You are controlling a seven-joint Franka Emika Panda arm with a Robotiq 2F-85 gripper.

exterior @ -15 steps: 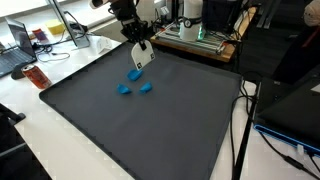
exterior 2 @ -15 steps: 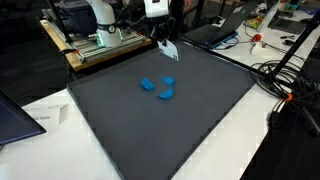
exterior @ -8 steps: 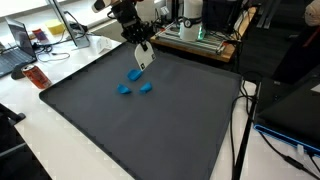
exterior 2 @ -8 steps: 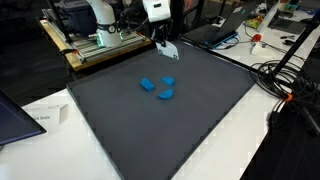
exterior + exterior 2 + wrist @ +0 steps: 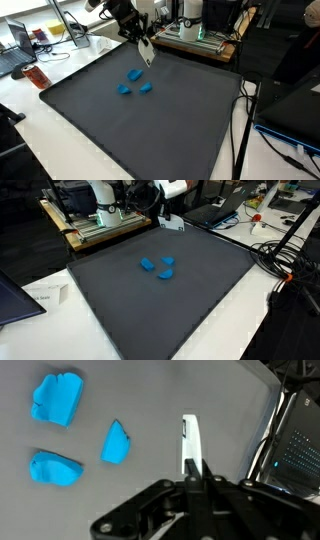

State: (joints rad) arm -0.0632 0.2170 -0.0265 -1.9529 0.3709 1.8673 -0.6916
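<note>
Claw [image 5: 141, 40] is clenched on a white flat piece [image 5: 146, 53], pinched at its upper end. The jaws are almost together, with only the thin piece between them. The piece hangs tilted below the fingertips, in the air and off the dark mat [image 5: 170, 135].

In the wrist view the claw [image 5: 195, 472] comes in from the bottom. The piece [image 5: 189, 442] shows edge-on as a narrow white strip sticking out past the fingers, and nothing else touches it.

In an exterior view the piece [image 5: 172, 223] sits over the mat's far edge zone, near the wooden rack [image 5: 90, 232] that carries equipment just behind that edge. Room is tight on that side.

Three blue lumps lie on the mat, apart from the claw. The nearest lump [image 5: 135, 74] is just past the piece's lower tip, and the other two [image 5: 124, 88] [image 5: 146, 87] lie a bit further toward the mat's middle. In the wrist view they are left of the strip, none touching it, with the closest [image 5: 116, 443] near it.

From the lumps, open mat [image 5: 170, 320] runs wide to the near edges. The mat lies on a white surface [image 5: 45, 130] that shows as a border along its left and near sides.

Edge clutter:
- A reddish drink can [image 5: 36, 76] lies just off the mat's left corner.
- A laptop [image 5: 15, 50] sits further out.
- Cables [image 5: 275, 255] are bunched beyond the mat's right edge.
</note>
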